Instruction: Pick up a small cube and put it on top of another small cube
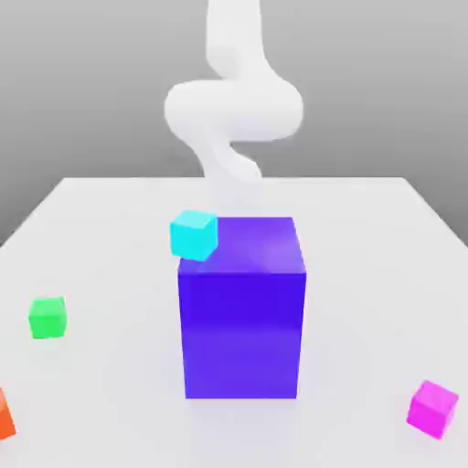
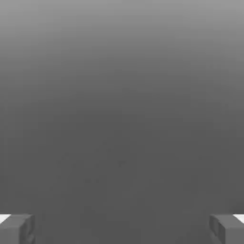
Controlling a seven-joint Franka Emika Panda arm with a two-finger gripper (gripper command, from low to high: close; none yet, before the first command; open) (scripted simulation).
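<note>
The small magenta-pink cube (image 1: 430, 408) sits on the white table (image 1: 110, 228) at the front, on the exterior view's right, with nothing touching it. The white arm (image 1: 233, 110) curls down at the back of the table, and its lower end passes behind the big blue-violet block (image 1: 242, 311). In the hand view my gripper (image 2: 122, 228) is open: two grey fingertips (image 2: 16, 228) stand far apart, with plain grey and no object between them.
The tall blue-violet block stands mid-table between the arm and the front edge. A small cyan cube (image 1: 194, 234) lies by its upper left corner. A small green cube (image 1: 47, 317) rests on the exterior view's left, and an orange one (image 1: 5, 413) at the left border.
</note>
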